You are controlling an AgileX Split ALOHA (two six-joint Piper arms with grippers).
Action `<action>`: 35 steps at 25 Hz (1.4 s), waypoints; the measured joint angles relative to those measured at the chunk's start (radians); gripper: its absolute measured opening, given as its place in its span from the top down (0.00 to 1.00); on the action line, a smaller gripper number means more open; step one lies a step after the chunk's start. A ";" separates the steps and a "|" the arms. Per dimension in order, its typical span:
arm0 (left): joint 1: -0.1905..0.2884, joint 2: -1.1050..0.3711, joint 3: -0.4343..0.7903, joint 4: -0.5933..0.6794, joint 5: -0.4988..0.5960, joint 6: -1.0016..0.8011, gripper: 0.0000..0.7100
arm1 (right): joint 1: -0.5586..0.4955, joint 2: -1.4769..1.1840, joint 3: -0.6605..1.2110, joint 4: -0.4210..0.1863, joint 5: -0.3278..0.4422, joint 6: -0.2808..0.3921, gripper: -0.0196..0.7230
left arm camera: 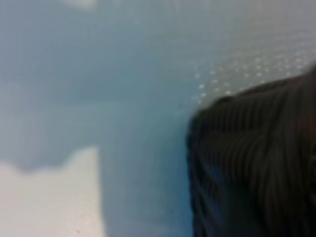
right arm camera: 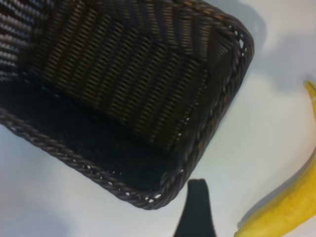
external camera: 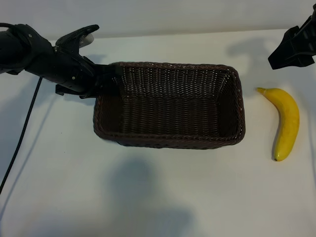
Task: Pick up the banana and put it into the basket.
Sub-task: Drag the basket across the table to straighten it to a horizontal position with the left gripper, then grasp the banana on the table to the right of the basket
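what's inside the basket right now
Nothing shows inside the basket: only its bare woven floor and walls. The banana lies on the table beside it. The left hand at the basket's end rim hides a small part of that corner.

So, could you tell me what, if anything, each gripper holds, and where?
Right gripper: nothing; the banana lies free. Left gripper sits at the basket's left rim; a hold cannot be told.

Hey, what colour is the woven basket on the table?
Dark brown: the rectangular woven wicker basket shows best in the exterior view.
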 joint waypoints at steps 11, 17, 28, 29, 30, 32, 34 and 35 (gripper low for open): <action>0.000 -0.074 -0.001 -0.011 0.038 -0.005 0.13 | 0.000 0.000 0.000 0.000 0.003 0.000 0.17; 0.006 -0.182 -0.009 0.040 0.109 -0.012 0.13 | 0.000 0.000 0.000 0.000 0.005 0.000 0.17; 0.010 -0.449 -0.009 0.267 0.242 -0.125 0.13 | 0.000 0.000 0.000 0.000 0.010 0.000 0.17; 0.010 -0.479 -0.009 0.294 0.243 -0.139 0.13 | 0.000 0.000 0.000 0.000 0.010 0.000 0.17; 0.014 -0.503 -0.009 0.320 0.249 -0.148 0.13 | 0.000 0.000 0.000 0.000 0.010 0.000 0.17; 0.030 -0.550 -0.009 0.354 0.274 -0.159 0.13 | 0.000 0.000 0.000 0.000 0.010 0.000 0.17; 0.060 -0.579 -0.002 0.372 0.291 -0.163 0.13 | 0.000 -0.001 0.000 0.000 0.010 0.000 0.17; 0.076 -0.590 0.008 0.372 0.297 -0.158 0.13 | 0.000 -0.001 0.000 0.000 0.010 0.000 0.17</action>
